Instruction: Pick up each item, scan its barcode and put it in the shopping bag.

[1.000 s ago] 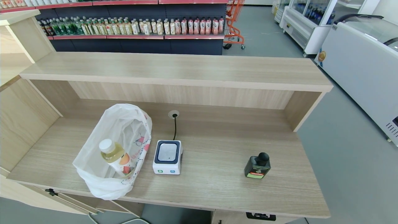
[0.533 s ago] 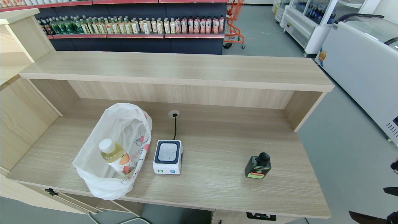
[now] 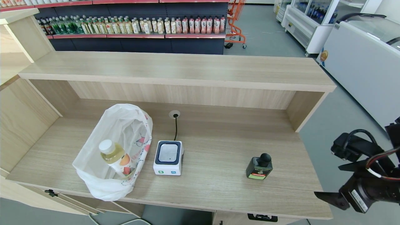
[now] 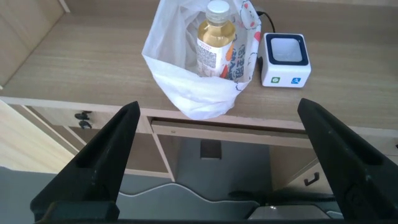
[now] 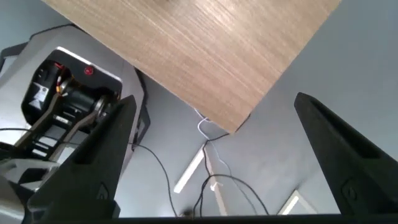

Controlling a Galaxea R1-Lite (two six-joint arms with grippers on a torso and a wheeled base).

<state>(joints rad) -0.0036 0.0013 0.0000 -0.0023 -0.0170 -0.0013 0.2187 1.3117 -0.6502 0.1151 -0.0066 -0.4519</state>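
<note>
A white plastic shopping bag (image 3: 125,125) stands open on the left of the wooden counter (image 3: 218,137), with a yellow drink bottle (image 3: 113,155) upright inside it. The white barcode scanner (image 3: 168,157) sits just right of the bag. A small dark bottle with a black cap (image 3: 259,167) stands alone on the counter's right part. My right gripper (image 3: 336,182) hangs open off the counter's right end, to the right of the dark bottle. My left gripper (image 4: 214,149) is open and empty in front of the counter's front edge, facing the bag (image 4: 193,87), the drink bottle (image 4: 214,37) and the scanner (image 4: 285,59).
A raised wooden ledge (image 3: 175,70) runs along the counter's back, with side walls at both ends. The scanner's cable (image 3: 176,126) leads to a hole behind it. Chest freezers (image 3: 365,62) stand on the right. The counter's corner (image 5: 205,56) lies under my right gripper (image 5: 214,155).
My right arm has come up into the head view at the lower right, beside the counter's end. The bag, the scanner and the dark bottle stay put.
</note>
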